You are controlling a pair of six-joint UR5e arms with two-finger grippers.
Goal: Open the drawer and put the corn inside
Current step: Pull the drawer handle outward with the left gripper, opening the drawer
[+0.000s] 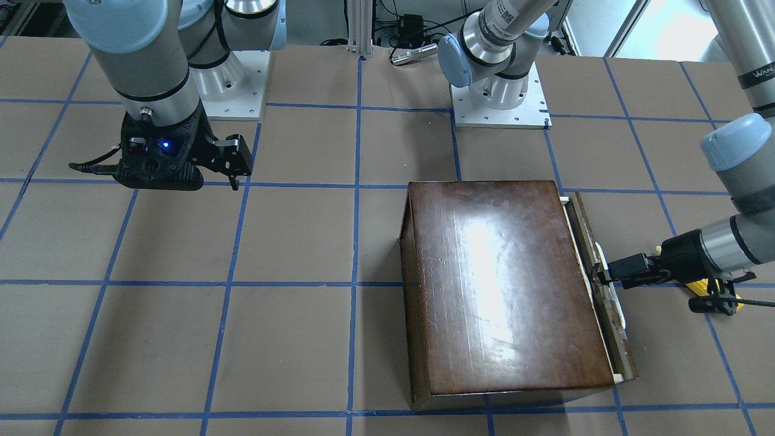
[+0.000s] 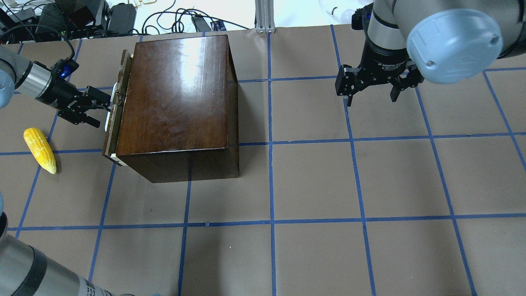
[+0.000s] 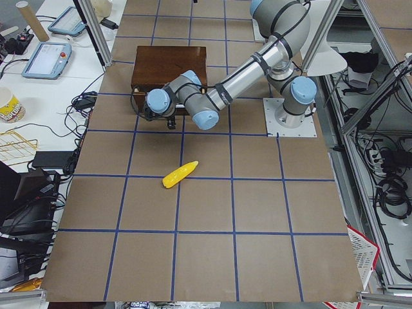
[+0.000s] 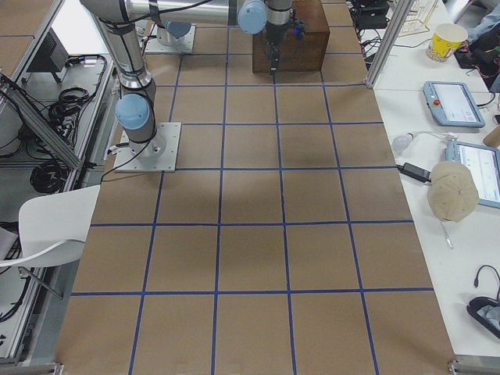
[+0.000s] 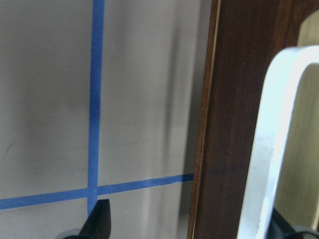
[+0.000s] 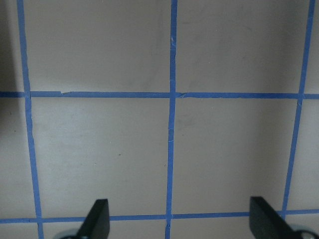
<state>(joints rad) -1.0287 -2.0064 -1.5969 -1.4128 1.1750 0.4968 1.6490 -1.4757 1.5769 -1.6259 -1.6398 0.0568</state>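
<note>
The glossy dark-brown box [image 2: 176,94] stands on the table's left half. Its drawer [image 2: 117,111], with a worn front panel and a white handle [image 5: 271,149], sticks out a narrow gap on the box's left side. My left gripper [image 2: 96,107] is open at the drawer front. The handle lies between its fingers, close to one fingertip [image 5: 284,226]. The yellow corn [image 2: 40,150] lies on the table left of the drawer, nearer me than the left gripper, and shows partly under the left wrist in the front view [image 1: 711,289]. My right gripper [image 2: 372,98] is open and empty, hanging over the table's right half.
The table is brown paper with a blue tape grid [image 2: 271,142]. The arm bases [image 1: 499,103] stand at the robot's edge. Cables and electronics [image 2: 123,16] lie beyond the far edge behind the box.
</note>
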